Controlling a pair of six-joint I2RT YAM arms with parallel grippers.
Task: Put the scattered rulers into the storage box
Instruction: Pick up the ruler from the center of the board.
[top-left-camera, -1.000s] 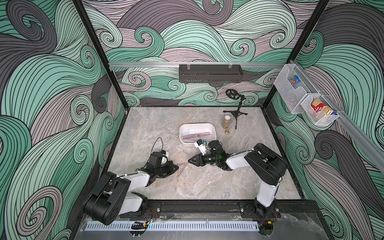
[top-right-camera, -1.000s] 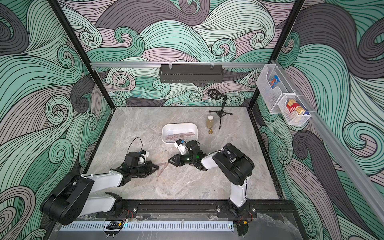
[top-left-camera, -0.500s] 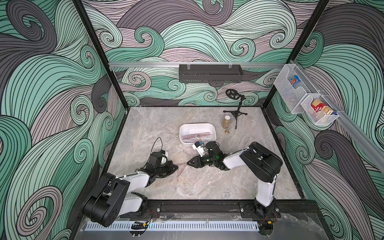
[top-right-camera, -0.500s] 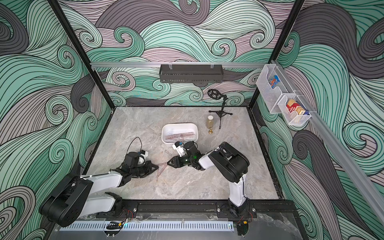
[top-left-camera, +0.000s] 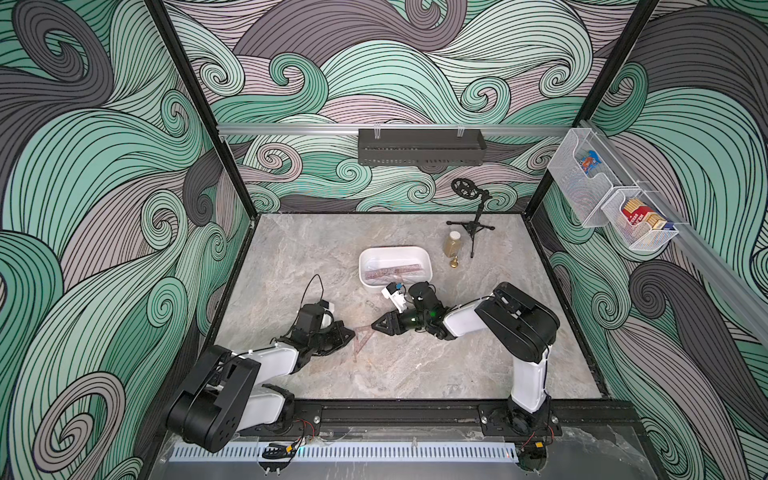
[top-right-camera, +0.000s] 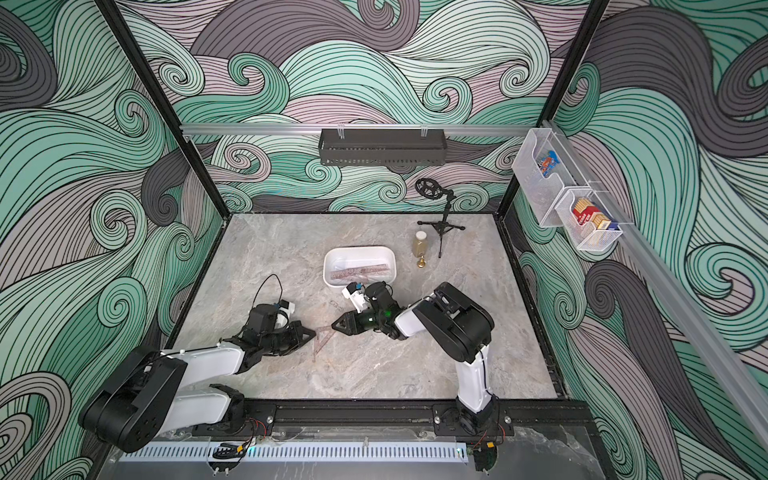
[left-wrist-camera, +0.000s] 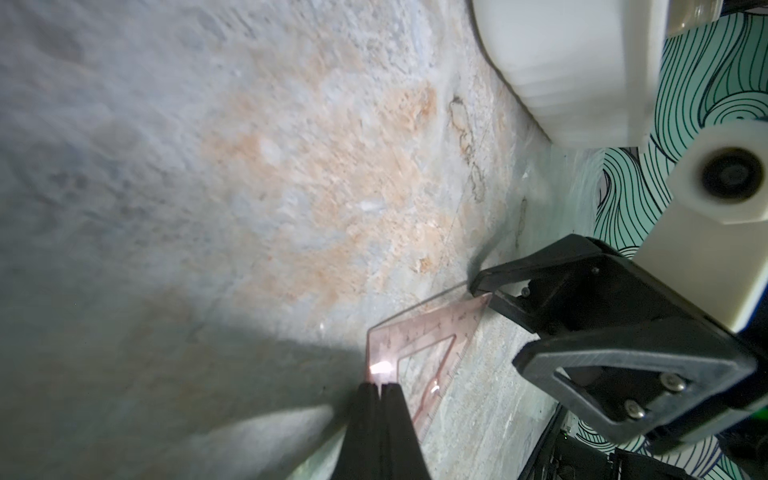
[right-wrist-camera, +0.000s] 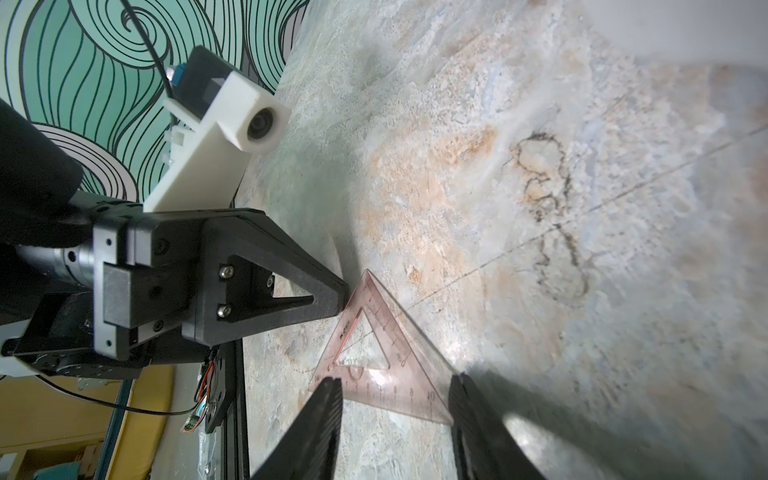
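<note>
Set square (right-wrist-camera: 395, 390) between spread right fingers (right-wrist-camera: 320, 424)

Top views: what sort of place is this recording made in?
Probably a purpose-built robot test cell: left arm and right arm bolted at the edge of a marble-look tabletop, enclosed by wave-pattern wall panels on a black frame.
</note>
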